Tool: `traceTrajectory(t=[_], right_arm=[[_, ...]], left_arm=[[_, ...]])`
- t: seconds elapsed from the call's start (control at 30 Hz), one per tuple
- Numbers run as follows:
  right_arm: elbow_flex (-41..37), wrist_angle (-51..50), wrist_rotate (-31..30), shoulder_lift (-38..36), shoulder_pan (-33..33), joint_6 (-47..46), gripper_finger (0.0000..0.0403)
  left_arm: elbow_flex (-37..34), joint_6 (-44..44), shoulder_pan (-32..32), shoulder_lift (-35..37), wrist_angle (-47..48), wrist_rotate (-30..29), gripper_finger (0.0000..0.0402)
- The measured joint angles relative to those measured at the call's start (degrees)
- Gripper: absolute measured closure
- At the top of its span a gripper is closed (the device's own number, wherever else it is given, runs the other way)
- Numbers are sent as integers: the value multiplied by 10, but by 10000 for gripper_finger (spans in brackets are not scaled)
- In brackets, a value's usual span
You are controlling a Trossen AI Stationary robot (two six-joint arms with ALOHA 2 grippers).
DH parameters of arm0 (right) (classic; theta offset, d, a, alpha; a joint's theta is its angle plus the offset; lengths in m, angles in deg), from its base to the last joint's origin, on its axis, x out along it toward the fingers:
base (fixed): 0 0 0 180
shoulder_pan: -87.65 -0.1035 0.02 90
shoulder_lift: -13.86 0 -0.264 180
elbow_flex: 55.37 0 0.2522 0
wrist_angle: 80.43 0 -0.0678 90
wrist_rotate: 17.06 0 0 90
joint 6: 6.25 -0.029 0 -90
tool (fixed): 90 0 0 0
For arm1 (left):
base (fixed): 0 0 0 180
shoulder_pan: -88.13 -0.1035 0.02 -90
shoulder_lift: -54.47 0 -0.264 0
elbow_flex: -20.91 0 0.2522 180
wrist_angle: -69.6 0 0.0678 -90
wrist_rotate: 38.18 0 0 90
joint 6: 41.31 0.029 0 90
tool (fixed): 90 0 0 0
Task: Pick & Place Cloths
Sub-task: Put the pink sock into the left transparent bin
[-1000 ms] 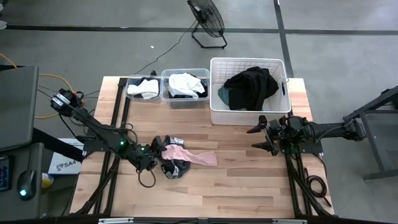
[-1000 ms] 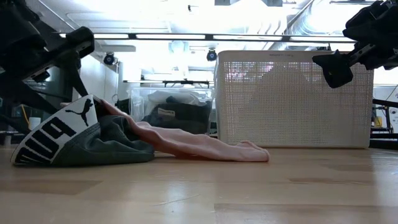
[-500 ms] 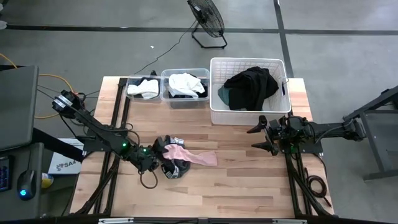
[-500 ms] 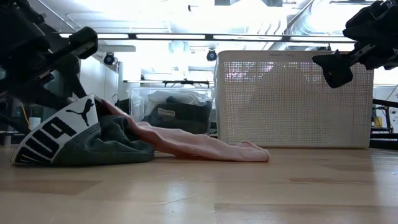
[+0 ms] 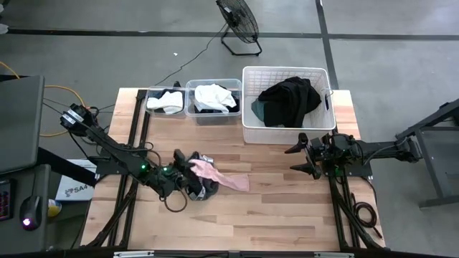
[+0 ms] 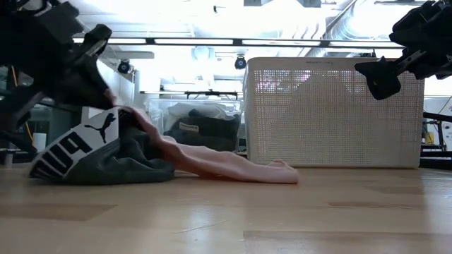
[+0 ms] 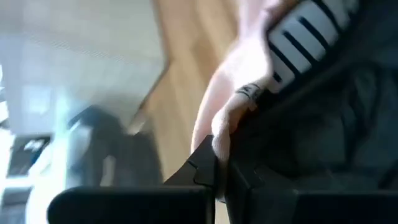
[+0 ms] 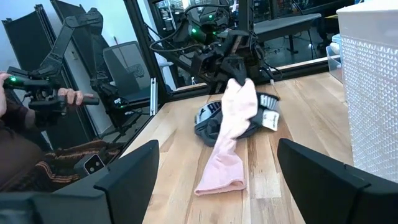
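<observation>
Your left gripper [image 5: 188, 170] is clamped on the pink cloth [image 5: 215, 174], which lies draped over a dark cloth with a lettered waistband [image 6: 106, 152] near the table's [image 5: 287, 215] left middle. Your right gripper [image 5: 300, 158] hangs with fingers spread wide, empty, in front of the white basket [image 5: 287, 132].

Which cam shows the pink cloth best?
Right wrist view: the pink cloth shows full length, draped over the dark cloth. High view shows it small, low view side-on along the table, left wrist only a blurred edge.
</observation>
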Motion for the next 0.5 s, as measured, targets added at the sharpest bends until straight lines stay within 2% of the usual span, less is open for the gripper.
traceTrajectory(t=[0.2,0.27,0.37,0.5], right_arm=[[0,0,0,0,0,0,85],[0,0,0,0,0,0,85],[0,0,0,0,0,0,85],[0,0,0,0,0,0,85]], left_arm=[[0,-69,0,0,-31,-111,398],[0,-78,0,0,-41,-128,398],[0,-86,0,0,-51,-100,399],[0,-136,0,0,-44,-20,399]])
